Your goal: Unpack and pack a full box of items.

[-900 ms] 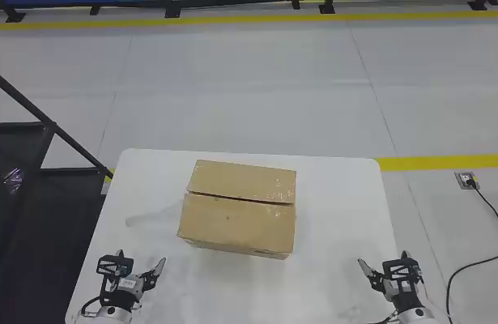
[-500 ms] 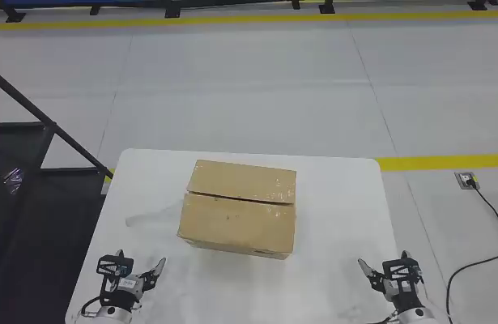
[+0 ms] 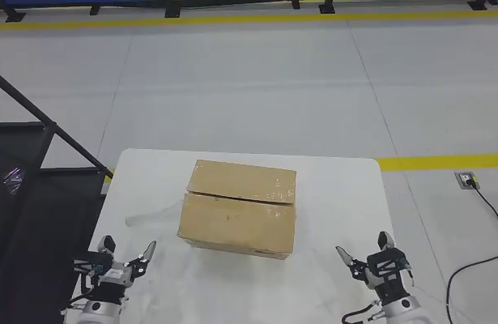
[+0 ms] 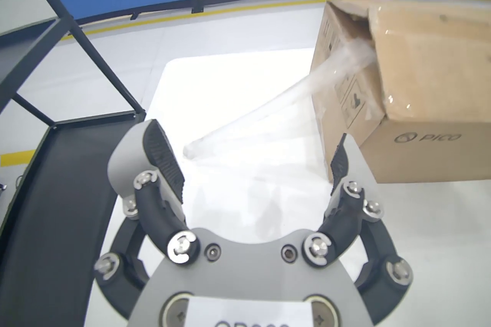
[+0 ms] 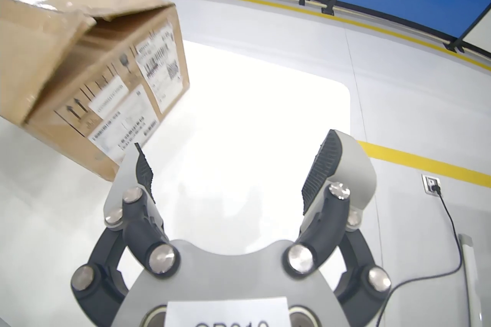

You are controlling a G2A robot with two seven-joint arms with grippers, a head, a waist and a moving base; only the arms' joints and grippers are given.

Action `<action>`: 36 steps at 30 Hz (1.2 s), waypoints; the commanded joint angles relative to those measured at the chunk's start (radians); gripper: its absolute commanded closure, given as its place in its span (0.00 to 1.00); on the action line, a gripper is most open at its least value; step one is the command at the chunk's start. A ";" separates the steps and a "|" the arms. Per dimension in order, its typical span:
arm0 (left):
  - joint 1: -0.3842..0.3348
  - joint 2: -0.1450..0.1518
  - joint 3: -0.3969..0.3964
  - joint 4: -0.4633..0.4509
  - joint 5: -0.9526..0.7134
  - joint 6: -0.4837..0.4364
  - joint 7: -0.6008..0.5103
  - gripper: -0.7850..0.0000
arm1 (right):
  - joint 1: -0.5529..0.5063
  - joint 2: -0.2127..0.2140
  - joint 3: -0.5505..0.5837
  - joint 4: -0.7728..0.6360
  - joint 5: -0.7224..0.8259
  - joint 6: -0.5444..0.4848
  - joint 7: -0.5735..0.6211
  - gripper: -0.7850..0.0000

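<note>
Midway across the white table (image 3: 346,202) I see the cardboard box (image 3: 239,209), its top flaps folded over. Nearer me, my left gripper (image 3: 129,248) and right gripper (image 3: 362,247) flank it, well apart from it, both spread wide and gripping nothing.

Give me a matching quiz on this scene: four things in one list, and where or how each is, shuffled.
1. brown cardboard box
2. clear plastic strip
3. left pincer
4. black cable

A. trailing from the box's end over the white table
B. plugged into the floor socket
C. middle of the table
D. open, at the table's near edge

Pairs: 1-C, 2-A, 3-D, 4-B
</note>
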 commanded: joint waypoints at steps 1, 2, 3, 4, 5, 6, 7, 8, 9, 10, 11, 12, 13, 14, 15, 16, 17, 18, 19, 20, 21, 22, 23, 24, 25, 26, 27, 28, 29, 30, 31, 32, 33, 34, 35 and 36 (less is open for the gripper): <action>-0.005 0.001 -0.027 -0.008 -0.043 -0.028 0.008 0.00 | 0.019 -0.002 -0.014 -0.034 0.011 -0.009 0.016 0.00; -0.004 0.001 -0.038 -0.012 -0.062 -0.046 0.012 0.00 | 0.032 -0.003 -0.022 -0.048 0.013 -0.004 0.028 0.00; -0.002 0.002 -0.051 -0.014 -0.073 -0.062 0.015 0.00 | 0.046 -0.005 -0.034 -0.060 0.011 -0.001 0.044 0.00; 0.000 0.002 -0.055 -0.015 -0.077 -0.067 0.016 0.00 | 0.061 -0.006 -0.045 -0.070 0.000 -0.001 0.062 0.00; 0.000 0.002 -0.055 -0.015 -0.077 -0.067 0.016 0.00 | 0.075 -0.006 -0.055 -0.076 -0.023 0.006 0.081 0.00; 0.000 0.002 -0.055 -0.015 -0.077 -0.067 0.016 0.00 | 0.088 -0.006 -0.061 -0.084 -0.066 0.024 0.100 0.00; 0.000 0.002 -0.055 -0.015 -0.077 -0.067 0.016 0.00 | 0.088 -0.006 -0.061 -0.084 -0.066 0.024 0.100 0.00; 0.000 0.002 -0.055 -0.015 -0.077 -0.067 0.016 0.00 | 0.088 -0.006 -0.061 -0.084 -0.066 0.024 0.100 0.00; 0.000 0.002 -0.055 -0.015 -0.077 -0.067 0.016 0.00 | 0.088 -0.006 -0.061 -0.084 -0.066 0.024 0.100 0.00; 0.000 0.002 -0.055 -0.015 -0.077 -0.067 0.016 0.00 | 0.088 -0.006 -0.061 -0.084 -0.066 0.024 0.100 0.00; 0.000 0.002 -0.055 -0.015 -0.077 -0.067 0.016 0.00 | 0.088 -0.006 -0.061 -0.084 -0.066 0.024 0.100 0.00; 0.000 0.002 -0.055 -0.015 -0.077 -0.067 0.016 0.00 | 0.088 -0.006 -0.061 -0.084 -0.066 0.024 0.100 0.00; 0.000 0.002 -0.055 -0.015 -0.077 -0.067 0.016 0.00 | 0.088 -0.006 -0.061 -0.084 -0.066 0.024 0.100 0.00; 0.000 0.002 -0.055 -0.015 -0.077 -0.067 0.016 0.00 | 0.088 -0.006 -0.061 -0.084 -0.066 0.024 0.100 0.00; 0.000 0.002 -0.055 -0.015 -0.077 -0.067 0.016 0.00 | 0.088 -0.006 -0.061 -0.084 -0.066 0.024 0.100 0.00; -0.002 0.002 -0.053 -0.015 -0.084 -0.071 0.010 0.00 | 0.088 -0.007 -0.067 -0.086 -0.054 0.008 0.097 0.00; -0.012 0.001 -0.050 -0.014 -0.097 -0.077 -0.001 0.00 | 0.093 -0.008 -0.078 -0.090 -0.008 -0.029 0.094 0.00; -0.027 0.000 -0.048 -0.008 -0.112 -0.075 -0.012 0.00 | 0.108 -0.009 -0.077 -0.087 0.040 -0.052 0.097 0.00; -0.043 0.000 -0.041 -0.003 -0.127 -0.084 -0.027 0.00 | 0.125 -0.010 -0.086 -0.080 0.087 -0.084 0.106 0.00; -0.060 0.000 -0.037 0.002 -0.142 -0.098 -0.041 0.00 | 0.148 -0.012 -0.097 -0.065 0.158 -0.129 0.115 0.00; -0.077 0.000 -0.035 0.008 -0.156 -0.108 -0.053 0.00 | 0.178 -0.014 -0.098 -0.042 0.229 -0.157 0.131 0.00; -0.092 0.000 -0.032 0.014 -0.168 -0.123 -0.065 0.00 | 0.211 -0.015 -0.102 -0.014 0.294 -0.187 0.157 0.00; -0.105 0.000 -0.032 0.020 -0.177 -0.135 -0.076 0.00 | 0.247 -0.017 -0.107 0.017 0.372 -0.224 0.182 0.00; -0.117 0.001 -0.032 0.026 -0.182 -0.147 -0.084 0.00 | 0.284 -0.018 -0.108 0.057 0.452 -0.251 0.210 0.00; -0.126 0.001 -0.030 0.032 -0.193 -0.163 -0.095 0.00 | 0.322 -0.019 -0.111 0.098 0.523 -0.278 0.251 0.00; -0.136 0.002 -0.032 0.038 -0.203 -0.176 -0.106 0.00 | 0.360 -0.019 -0.116 0.135 0.595 -0.312 0.293 0.00; -0.143 0.002 -0.036 0.043 -0.207 -0.182 -0.111 0.00 | 0.396 -0.020 -0.118 0.176 0.661 -0.340 0.326 0.00; -0.148 0.003 -0.038 0.047 -0.205 -0.183 -0.115 0.00 | 0.429 -0.020 -0.122 0.214 0.710 -0.365 0.360 0.00; -0.152 0.003 -0.038 0.050 -0.202 -0.182 -0.119 0.00 | 0.456 -0.020 -0.132 0.249 0.764 -0.391 0.394 0.00; -0.154 0.003 -0.038 0.051 -0.203 -0.182 -0.122 0.00 | 0.481 -0.021 -0.138 0.282 0.811 -0.408 0.424 0.00; -0.155 0.003 -0.038 0.053 -0.203 -0.185 -0.125 0.00 | 0.505 -0.021 -0.147 0.310 0.843 -0.424 0.457 0.00; -0.156 0.003 -0.038 0.054 -0.205 -0.186 -0.127 0.00 | 0.527 -0.021 -0.157 0.339 0.879 -0.436 0.488 0.00; -0.157 0.002 -0.038 0.056 -0.206 -0.187 -0.130 0.00 | 0.548 -0.022 -0.167 0.366 0.910 -0.441 0.515 0.00; -0.158 0.002 -0.038 0.058 -0.206 -0.188 -0.130 0.00 | 0.566 -0.023 -0.180 0.387 0.943 -0.450 0.547 0.00; -0.158 0.002 -0.037 0.059 -0.206 -0.188 -0.131 0.00 | 0.583 -0.024 -0.190 0.405 0.986 -0.466 0.571 0.00; -0.158 0.002 -0.036 0.060 -0.204 -0.189 -0.131 0.00 | 0.598 -0.024 -0.197 0.426 1.020 -0.480 0.597 0.00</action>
